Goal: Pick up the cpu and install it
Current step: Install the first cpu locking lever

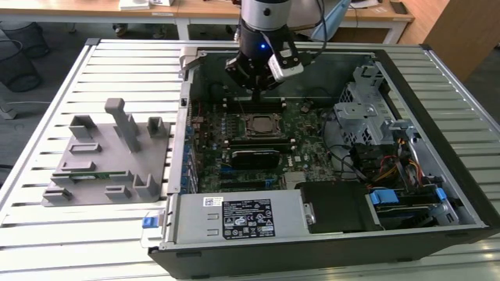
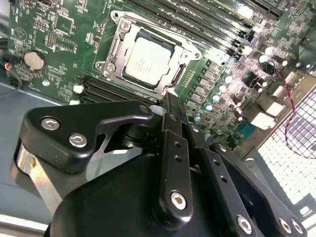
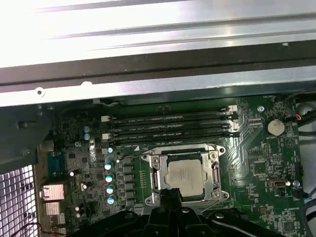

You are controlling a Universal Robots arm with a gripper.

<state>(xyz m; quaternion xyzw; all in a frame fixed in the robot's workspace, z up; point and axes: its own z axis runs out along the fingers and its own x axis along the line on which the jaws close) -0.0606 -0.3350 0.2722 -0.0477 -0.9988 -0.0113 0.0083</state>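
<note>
Open black computer case [image 1: 461,193] lies flat on a pale slatted metal surface [image 1: 117,64], with the green motherboard [image 1: 305,126] facing up.

Small flat square cpu with a silvery metal top [image 1: 256,124] sits in its socket on the motherboard, ringed by a bright metal retaining frame [image 2: 114,49]. In both wrist views the cpu [image 2: 148,61] [image 3: 185,176] lies level inside that frame.

Black gripper [image 1: 254,89] on the arm hangs above the motherboard near the socket, apart from the cpu. Jaws pressed together, nothing between them. In both wrist views the gripper tip [image 2: 170,101] [image 3: 170,193] lines up with one edge of the frame.

Four long black memory slots [image 3: 170,126] run side by side just beside the socket. Round silver coin battery [image 3: 274,127] lies near one end of the slots.

Black rectangular block [image 1: 254,158] sits on the motherboard just beside the socket, on the side away from the gripper. Grey metal power supply box [image 1: 234,218] fills the case's near edge.

Grey plastic fixture with upright posts [image 1: 117,123] stands on the surface at the exterior view's left, outside the case. Long narrow green memory stick [image 1: 90,174] lies in it.
</note>
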